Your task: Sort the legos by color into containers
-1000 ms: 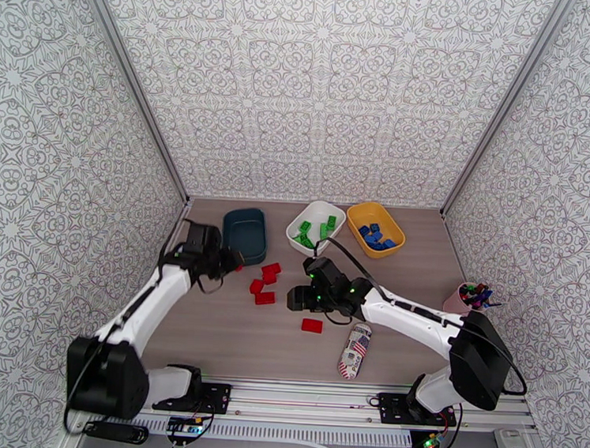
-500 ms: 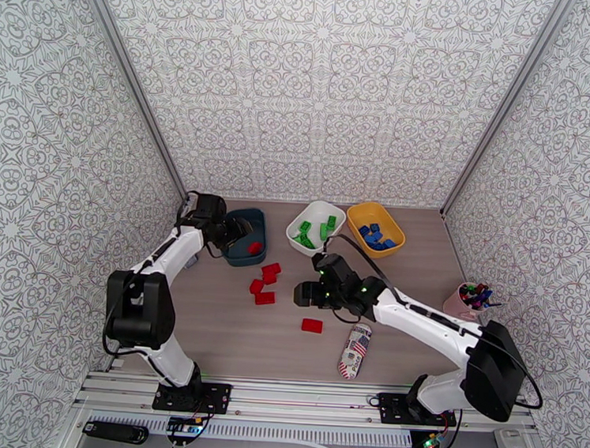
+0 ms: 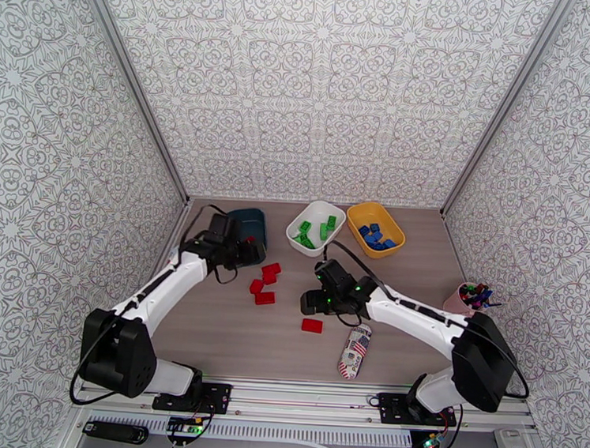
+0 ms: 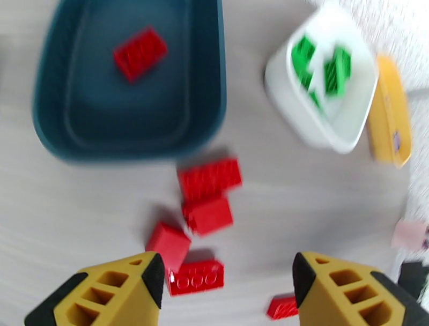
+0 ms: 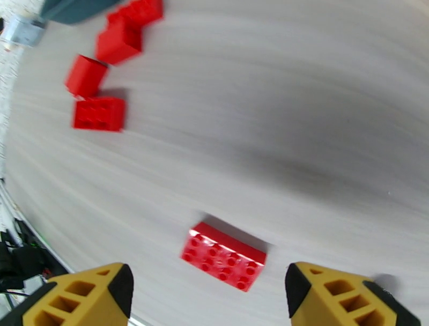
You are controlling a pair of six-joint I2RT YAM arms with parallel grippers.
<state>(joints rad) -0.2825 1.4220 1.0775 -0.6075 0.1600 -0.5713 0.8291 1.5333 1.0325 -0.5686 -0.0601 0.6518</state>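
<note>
Top: left gripper (image 3: 250, 252) at teal bin (image 3: 252, 218); right gripper (image 3: 307, 303) near lone red brick (image 3: 312, 325). Left wrist: jaws apart; red lego (image 4: 139, 53) in teal bin; red cluster (image 4: 206, 198) beside it. Right wrist: jaws apart; lone red brick on table, untouched.

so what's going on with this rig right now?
Two arms are sorting legos by colour. Green bricks sit in the white bin and blue bricks in the yellow bin. One red brick lies in the teal bin. The left gripper is open and empty above a cluster of four red bricks on the table. The right gripper, open, hovers over a lone red brick.
</note>
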